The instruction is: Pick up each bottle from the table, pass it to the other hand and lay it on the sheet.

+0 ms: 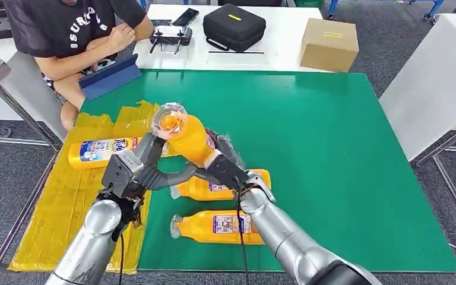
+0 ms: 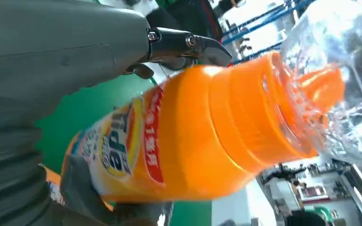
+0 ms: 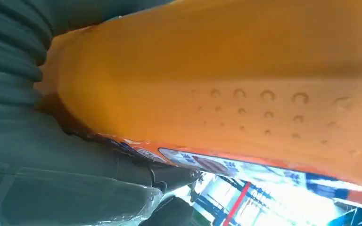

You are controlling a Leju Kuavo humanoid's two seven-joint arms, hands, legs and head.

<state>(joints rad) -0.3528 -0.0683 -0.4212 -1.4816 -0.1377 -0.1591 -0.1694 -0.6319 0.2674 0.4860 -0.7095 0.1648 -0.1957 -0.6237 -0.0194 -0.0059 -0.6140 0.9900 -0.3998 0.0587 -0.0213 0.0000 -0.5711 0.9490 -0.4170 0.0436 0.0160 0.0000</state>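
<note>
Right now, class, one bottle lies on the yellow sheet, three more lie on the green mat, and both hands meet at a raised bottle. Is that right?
Not quite: the head view shows two bottles on the green mat, not three: one nearer the robot, one behind it. The rest holds.

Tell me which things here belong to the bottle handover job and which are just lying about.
Job:
orange bottle held up between both hands
left hand
right hand
two orange bottles lying on the green mat
orange bottle on the sheet
yellow plastic sheet

Lying about:
black zip case
cardboard box
blue tablet
</note>
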